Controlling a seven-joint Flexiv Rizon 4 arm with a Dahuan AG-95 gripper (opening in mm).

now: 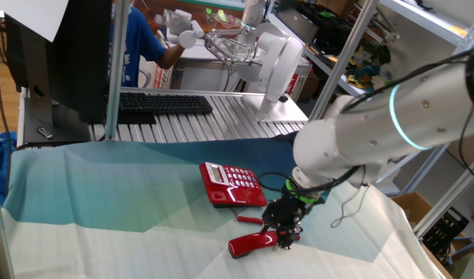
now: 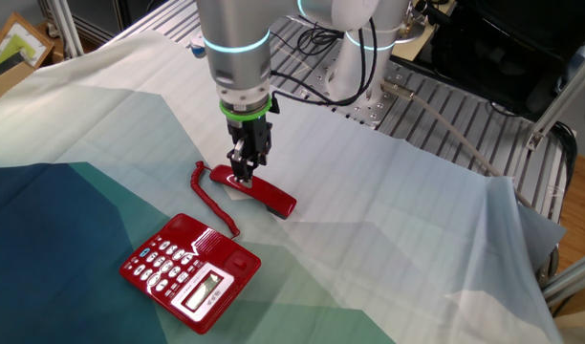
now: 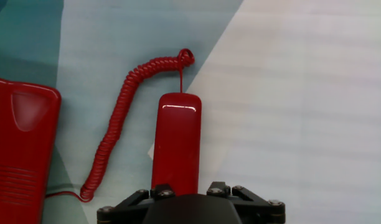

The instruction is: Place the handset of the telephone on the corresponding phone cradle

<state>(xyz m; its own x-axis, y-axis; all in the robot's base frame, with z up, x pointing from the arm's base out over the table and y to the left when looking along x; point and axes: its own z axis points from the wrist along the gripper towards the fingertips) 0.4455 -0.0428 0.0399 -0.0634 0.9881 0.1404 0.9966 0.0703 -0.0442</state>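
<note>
The red handset [image 1: 251, 245] [image 2: 270, 196] [image 3: 177, 140] lies flat on the cloth, off the telephone [image 1: 231, 184] [image 2: 189, 270] [image 3: 19, 155]. Its coiled cord [image 3: 116, 124] curls between the two. The phone cradle [image 2: 226, 250] [image 3: 28, 112] runs along the base's side that faces the handset, with nothing in it. My gripper [image 1: 285, 235] [image 2: 243, 176] [image 3: 190, 194] is down over one end of the handset with a finger over the top of it. The fingertips are hidden under the hand, so whether they press on it does not show.
A blue and white cloth [image 2: 388, 239] covers the table. Behind it are a black keyboard [image 1: 163, 102], a dark monitor [image 1: 66, 54], a second white robot [image 1: 279, 62] and a person in blue [image 1: 136, 39]. Metal frame posts [image 1: 113, 70] stand at the table's edge.
</note>
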